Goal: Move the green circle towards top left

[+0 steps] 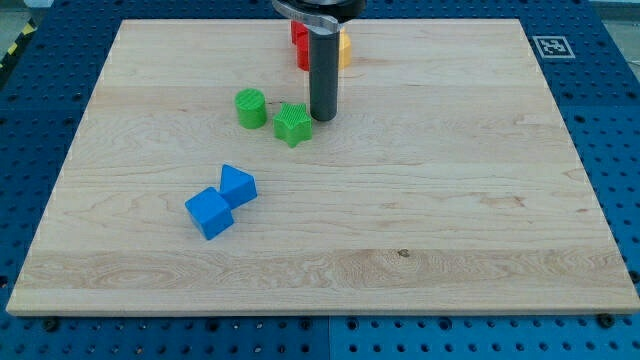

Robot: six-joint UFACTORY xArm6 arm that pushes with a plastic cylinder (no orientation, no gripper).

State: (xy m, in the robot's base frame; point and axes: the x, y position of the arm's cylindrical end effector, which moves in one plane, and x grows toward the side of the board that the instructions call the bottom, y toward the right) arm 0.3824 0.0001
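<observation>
Green circle (250, 107) | left of my tip (322, 118) | apart

You're looking at the green circle (250, 108): a short, bright green cylinder standing upright on its flat end, round top face up. It sits on the wood board in the upper-left-centre area, roughly 11 o'clock from board centre, well inside the edges, nothing touching it.
</observation>
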